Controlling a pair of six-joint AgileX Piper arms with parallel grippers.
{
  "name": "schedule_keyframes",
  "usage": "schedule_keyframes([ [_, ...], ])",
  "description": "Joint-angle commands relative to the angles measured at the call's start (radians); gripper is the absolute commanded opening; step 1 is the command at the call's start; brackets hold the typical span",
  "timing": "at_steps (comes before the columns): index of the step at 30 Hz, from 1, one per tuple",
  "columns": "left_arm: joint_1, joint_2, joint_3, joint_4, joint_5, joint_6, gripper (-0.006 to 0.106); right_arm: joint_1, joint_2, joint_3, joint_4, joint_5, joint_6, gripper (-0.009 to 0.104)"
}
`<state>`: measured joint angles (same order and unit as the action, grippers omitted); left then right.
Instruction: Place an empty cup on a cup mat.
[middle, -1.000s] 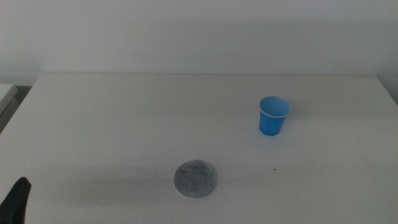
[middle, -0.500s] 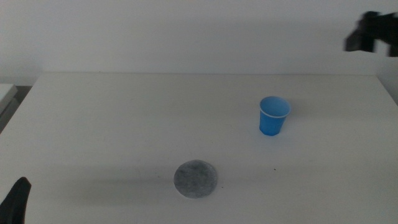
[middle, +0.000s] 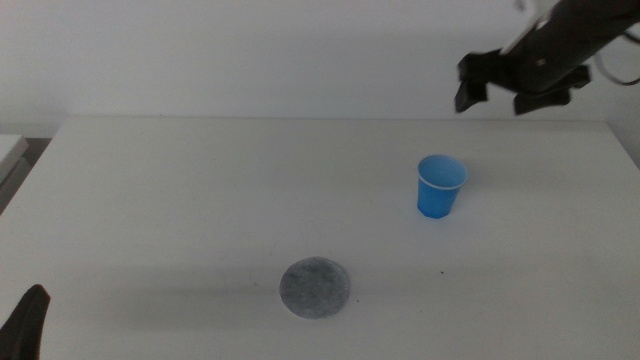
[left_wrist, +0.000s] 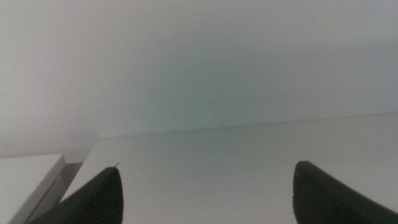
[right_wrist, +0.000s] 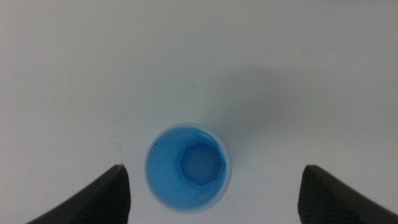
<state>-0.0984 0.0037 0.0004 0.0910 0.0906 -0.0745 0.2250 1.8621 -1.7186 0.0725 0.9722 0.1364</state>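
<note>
The blue cup (middle: 439, 186) stands upright and empty on the table, right of centre. The grey speckled cup mat (middle: 315, 287) lies flat nearer the front, left of the cup. My right gripper (middle: 515, 92) hangs high above the cup and a little behind it, its jaws wide apart. In the right wrist view the cup (right_wrist: 188, 168) sits straight below, between the open jaws. My left gripper (middle: 25, 320) waits at the bottom left corner, its jaws apart in the left wrist view (left_wrist: 205, 193) with nothing between them.
The white table (middle: 200, 190) runs back to a plain wall. A pale object (left_wrist: 28, 177) stands off the table's left edge.
My right arm has come in from the upper right and moved left, to above the cup. The cup, the mat and the left gripper have not moved.
</note>
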Motion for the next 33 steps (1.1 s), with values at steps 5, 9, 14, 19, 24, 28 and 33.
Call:
schedule_keyframes([
  [5,-0.002,-0.004,0.000,-0.003,-0.005,-0.003,0.094,0.006,0.162,-0.093,-0.010,0.054,0.021,0.089],
  [9,-0.002,-0.004,0.000,-0.003,-0.005,-0.003,0.094,0.006,0.228,-0.093,0.010,0.054,0.030,0.088],
  [14,-0.002,-0.004,0.000,-0.003,-0.005,-0.003,0.094,0.006,0.293,-0.093,0.027,0.059,0.030,0.088],
  [19,-0.002,-0.004,0.000,-0.003,-0.005,-0.003,0.094,0.006,0.331,-0.093,0.039,0.059,0.032,0.078],
  [24,-0.002,-0.004,0.000,-0.003,-0.005,-0.003,0.094,0.006,0.338,-0.093,0.048,0.046,0.010,0.030],
  [28,-0.002,-0.004,0.000,-0.003,-0.005,-0.003,0.094,0.006,0.334,-0.112,0.081,0.092,-0.054,-0.003],
  [33,-0.002,-0.004,0.000,-0.003,-0.005,-0.003,0.094,0.036,0.248,-0.118,0.098,0.107,-0.060,-0.002],
])
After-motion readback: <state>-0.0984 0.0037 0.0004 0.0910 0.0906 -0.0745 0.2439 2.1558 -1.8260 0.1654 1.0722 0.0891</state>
